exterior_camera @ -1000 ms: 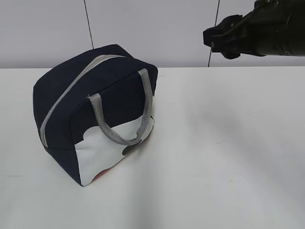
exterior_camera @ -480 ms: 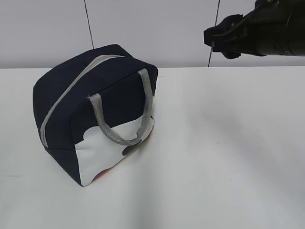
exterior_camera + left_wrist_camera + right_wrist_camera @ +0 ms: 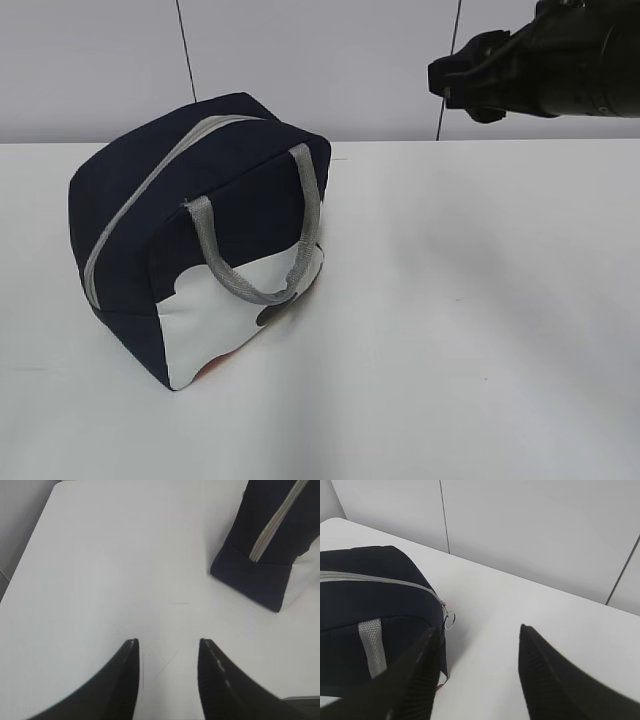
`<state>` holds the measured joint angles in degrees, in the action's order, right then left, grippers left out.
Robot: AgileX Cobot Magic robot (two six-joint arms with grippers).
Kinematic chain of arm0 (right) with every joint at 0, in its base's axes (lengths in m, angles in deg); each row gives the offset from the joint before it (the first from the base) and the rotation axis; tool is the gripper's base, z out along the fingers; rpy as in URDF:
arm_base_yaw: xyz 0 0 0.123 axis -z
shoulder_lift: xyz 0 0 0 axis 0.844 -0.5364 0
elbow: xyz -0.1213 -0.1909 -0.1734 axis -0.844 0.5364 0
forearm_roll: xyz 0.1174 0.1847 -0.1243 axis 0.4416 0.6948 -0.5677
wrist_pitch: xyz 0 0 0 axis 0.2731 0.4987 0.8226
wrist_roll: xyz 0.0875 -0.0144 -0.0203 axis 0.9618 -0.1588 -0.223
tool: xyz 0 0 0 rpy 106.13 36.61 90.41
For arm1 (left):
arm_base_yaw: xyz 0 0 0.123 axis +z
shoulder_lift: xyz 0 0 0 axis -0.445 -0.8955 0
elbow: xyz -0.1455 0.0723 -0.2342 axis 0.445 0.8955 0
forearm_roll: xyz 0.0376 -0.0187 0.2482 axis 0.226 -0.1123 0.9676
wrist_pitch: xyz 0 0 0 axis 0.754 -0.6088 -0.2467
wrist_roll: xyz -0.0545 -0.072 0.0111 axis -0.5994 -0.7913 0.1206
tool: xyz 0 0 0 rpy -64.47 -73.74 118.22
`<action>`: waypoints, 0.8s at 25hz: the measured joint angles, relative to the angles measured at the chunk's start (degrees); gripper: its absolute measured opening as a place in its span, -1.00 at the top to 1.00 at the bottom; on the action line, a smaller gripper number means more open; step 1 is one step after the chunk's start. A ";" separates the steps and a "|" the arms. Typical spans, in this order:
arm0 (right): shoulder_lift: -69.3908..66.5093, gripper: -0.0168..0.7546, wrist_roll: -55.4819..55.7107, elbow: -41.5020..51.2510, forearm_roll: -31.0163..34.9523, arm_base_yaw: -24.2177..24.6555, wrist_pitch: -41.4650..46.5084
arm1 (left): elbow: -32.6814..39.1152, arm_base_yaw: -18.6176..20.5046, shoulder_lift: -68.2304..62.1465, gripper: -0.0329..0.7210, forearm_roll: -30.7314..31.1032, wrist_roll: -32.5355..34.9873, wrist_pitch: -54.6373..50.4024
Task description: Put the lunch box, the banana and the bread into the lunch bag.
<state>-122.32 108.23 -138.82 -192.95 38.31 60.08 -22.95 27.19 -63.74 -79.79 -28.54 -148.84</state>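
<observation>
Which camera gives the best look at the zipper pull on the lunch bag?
The right wrist view: the zipper pull hangs as a metal ring at the lunch bag's end. The exterior and left wrist views show only the grey zipper band.

Navy-blue lunch bag (image 3: 250,200) with a grey zipper band (image 3: 150,195), grey webbing handle (image 3: 310,215) and white side patch (image 3: 235,310), on a white worktop (image 3: 480,320).

Matt cloth on a smooth white counter

The lunch bag (image 3: 190,230) is matt navy fabric with a woven grey webbing handle (image 3: 255,250), a small metal zipper ring (image 3: 450,620) and a smooth white patch; the counter (image 3: 480,300) has a faint sheen.
</observation>
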 joint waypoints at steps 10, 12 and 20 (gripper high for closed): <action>0.00 -0.06 0.00 0.00 0.10 0.00 4.38 | 0.00 0.09 0.00 0.22 0.00 0.00 0.00; 0.00 -0.06 0.00 0.00 0.21 0.00 5.01 | 0.00 0.09 0.00 0.22 0.00 0.00 0.00; 0.00 -0.06 -3.03 0.59 0.91 0.00 5.81 | 0.00 0.09 0.00 0.25 0.00 0.00 0.00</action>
<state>-122.32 105.20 -138.23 -192.04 38.31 65.89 -22.95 27.27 -63.74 -79.79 -28.54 -148.84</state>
